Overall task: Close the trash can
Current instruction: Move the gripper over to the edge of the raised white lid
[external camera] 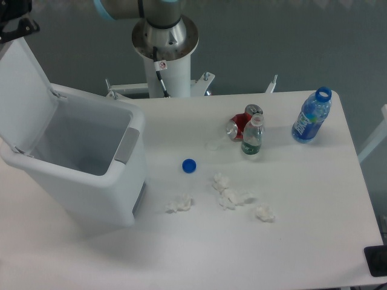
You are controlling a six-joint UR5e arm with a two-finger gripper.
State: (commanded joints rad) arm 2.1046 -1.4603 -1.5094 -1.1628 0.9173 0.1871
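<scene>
The trash can (84,181) stands at the table's left side, a large white bin with a grey front panel (126,145). Its flat white lid (24,90) is swung up and leans back to the left, so the inside is open to view. My gripper (15,21) is a dark shape in the top left corner, right at the lid's upper edge. It is cut off by the frame edge, so its fingers cannot be made out.
A blue cap (189,165), several crumpled tissues (230,196), a small clear bottle (251,136), a red can (240,124) and a blue bottle (312,115) lie right of the bin. The arm's base column (164,51) stands behind the table.
</scene>
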